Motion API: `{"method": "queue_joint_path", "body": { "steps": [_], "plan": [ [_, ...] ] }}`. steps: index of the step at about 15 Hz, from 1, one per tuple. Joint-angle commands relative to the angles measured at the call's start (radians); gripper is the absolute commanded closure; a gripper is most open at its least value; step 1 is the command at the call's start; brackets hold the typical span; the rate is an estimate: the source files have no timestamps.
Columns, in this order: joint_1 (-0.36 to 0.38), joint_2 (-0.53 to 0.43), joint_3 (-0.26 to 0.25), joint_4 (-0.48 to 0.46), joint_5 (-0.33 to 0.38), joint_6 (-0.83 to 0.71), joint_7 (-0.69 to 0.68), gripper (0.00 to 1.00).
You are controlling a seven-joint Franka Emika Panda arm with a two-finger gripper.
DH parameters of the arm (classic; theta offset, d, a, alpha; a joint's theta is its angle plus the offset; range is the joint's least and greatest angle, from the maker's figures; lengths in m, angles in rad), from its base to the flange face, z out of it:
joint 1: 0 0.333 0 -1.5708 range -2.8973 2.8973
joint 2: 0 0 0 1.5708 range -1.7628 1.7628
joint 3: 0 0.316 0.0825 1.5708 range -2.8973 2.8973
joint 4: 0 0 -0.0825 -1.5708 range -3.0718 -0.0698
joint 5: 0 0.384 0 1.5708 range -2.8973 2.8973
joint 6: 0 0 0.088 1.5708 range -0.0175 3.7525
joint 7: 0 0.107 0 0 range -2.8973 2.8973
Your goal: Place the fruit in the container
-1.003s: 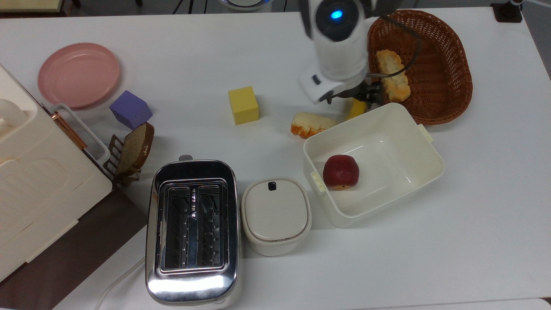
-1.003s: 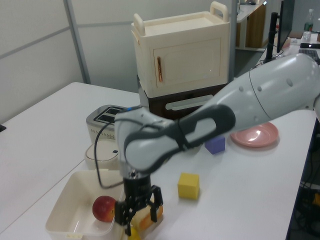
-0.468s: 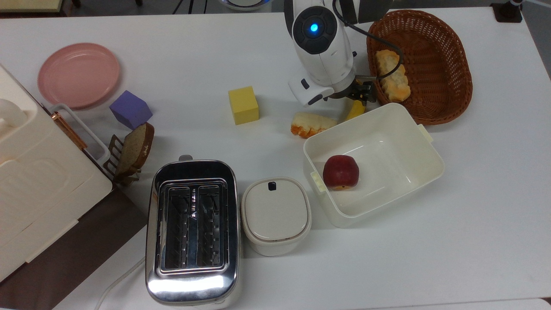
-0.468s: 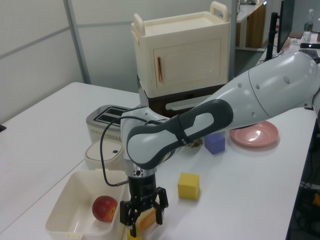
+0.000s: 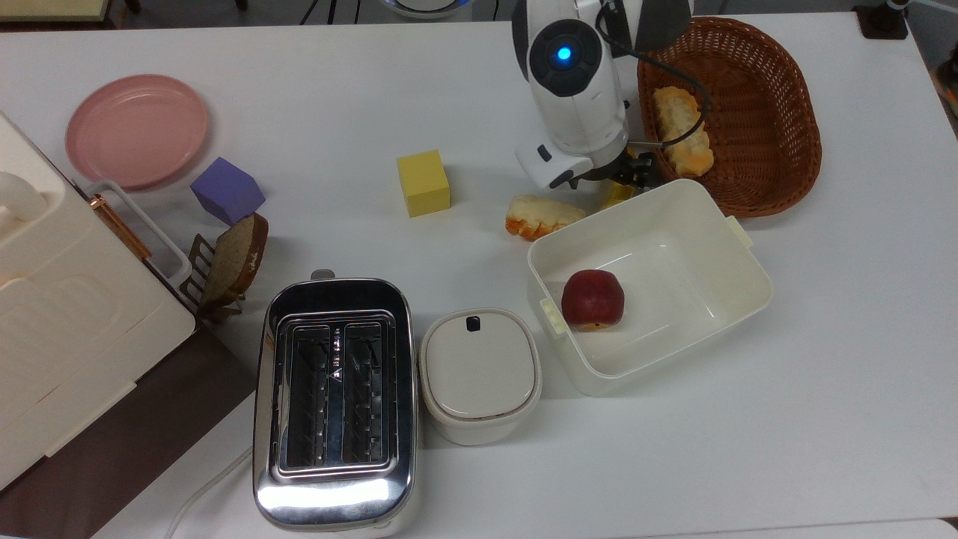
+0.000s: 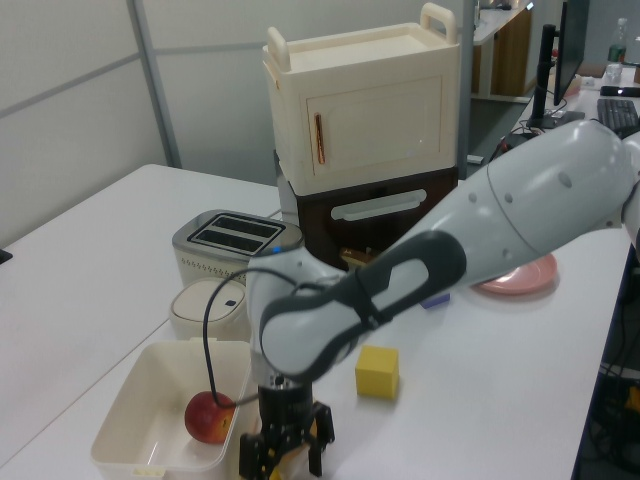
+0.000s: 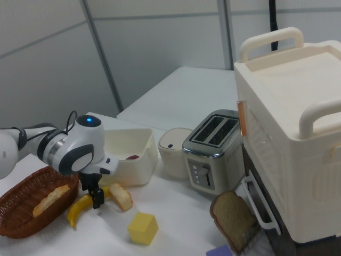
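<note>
The grab step is on: the claw point(image 7: 98, 200) is spread apart over the banana point(image 7: 81, 207), so it needs lowering, clamping, then carrying to the tub point(image 5: 737, 258).

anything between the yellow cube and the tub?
Yes: in the top view a bread piece lies on the table between the yellow cube and the tub.

White table point(image 5: 224, 67), pale grey panelled wall point(image 6: 70, 90) behind, second white table point(image 7: 186, 90) nearby, desk with keyboard point(image 6: 622, 112) at side.
</note>
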Motion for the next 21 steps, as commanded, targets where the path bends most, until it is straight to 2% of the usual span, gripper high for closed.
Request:
{"method": "queue_joint_path", "body": {
  "steps": [1,3,4,5,6,7,9,11,14,17,18,21],
  "plan": [
    [0.029,-0.019,-0.003,-0.036,0.025,0.075,-0.019,0.00],
    [0.045,-0.008,-0.003,-0.036,0.025,0.120,-0.010,0.00],
    [0.056,0.006,-0.003,-0.036,0.025,0.150,-0.008,0.08],
    [0.062,0.015,-0.003,-0.035,0.024,0.154,-0.008,0.29],
    [0.063,0.017,-0.003,-0.035,0.021,0.154,-0.008,0.57],
    [0.063,0.015,-0.003,-0.035,0.019,0.152,-0.015,0.77],
    [0.062,0.014,-0.003,-0.035,0.019,0.149,-0.019,1.00],
    [0.054,0.003,-0.007,-0.036,0.016,0.126,-0.030,1.00],
    [0.025,-0.054,-0.039,-0.047,0.016,0.014,-0.128,1.00],
    [0.025,-0.100,-0.105,-0.047,-0.013,-0.143,-0.217,1.00],
    [0.023,-0.138,-0.143,-0.038,-0.025,-0.212,-0.234,1.00],
    [0.023,-0.251,-0.205,-0.019,-0.024,-0.303,-0.260,1.00]
  ]
}}
